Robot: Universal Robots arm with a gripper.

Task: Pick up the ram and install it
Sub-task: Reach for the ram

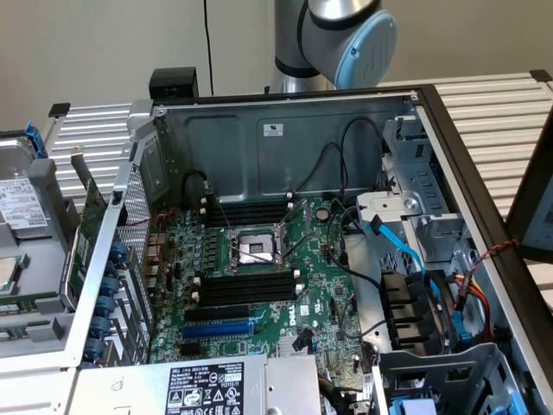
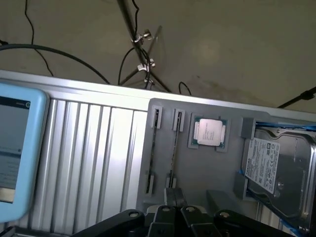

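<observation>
Pickup not done: thin green ram stick (image 2: 173, 153) sits edge-on in grey slotted tray (image 2: 197, 170), gripper (image 2: 175, 197) near its end w/ jaws together & empty; mobo's long black memory slots (image 1: 244, 290) bare.

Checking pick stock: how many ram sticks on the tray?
2. One ram stick in the grey tray's outer holder, the second ram stick beside it, nearer the CPU. More may be hidden.

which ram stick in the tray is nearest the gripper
The ram beside the processor; the gripper is at its end, the other stick one holder away.
</observation>
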